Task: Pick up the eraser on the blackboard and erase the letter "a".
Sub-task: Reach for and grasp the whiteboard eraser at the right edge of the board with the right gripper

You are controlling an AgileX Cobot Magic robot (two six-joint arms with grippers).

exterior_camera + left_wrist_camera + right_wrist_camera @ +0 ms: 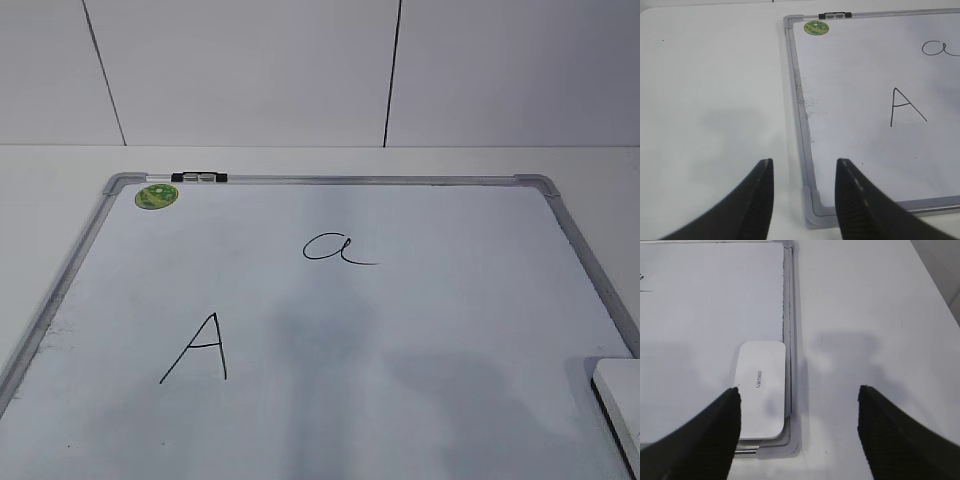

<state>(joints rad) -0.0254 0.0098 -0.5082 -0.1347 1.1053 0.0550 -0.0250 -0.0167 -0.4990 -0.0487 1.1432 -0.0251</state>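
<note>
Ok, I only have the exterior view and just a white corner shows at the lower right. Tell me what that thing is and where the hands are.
Observer: It is the white rounded-rectangular plastic eraser, lying flat in the near right corner of the white dry-erase board with the grey metal frame, right against the frame.
Operator: Report the right hand.
Observer: The right hand hangs open above that corner; its left finger is over the eraser's edge, its right finger is over bare table outside the board.
Operator: Now the left hand.
Observer: The left hand is open and empty over the board's near left corner.
</note>
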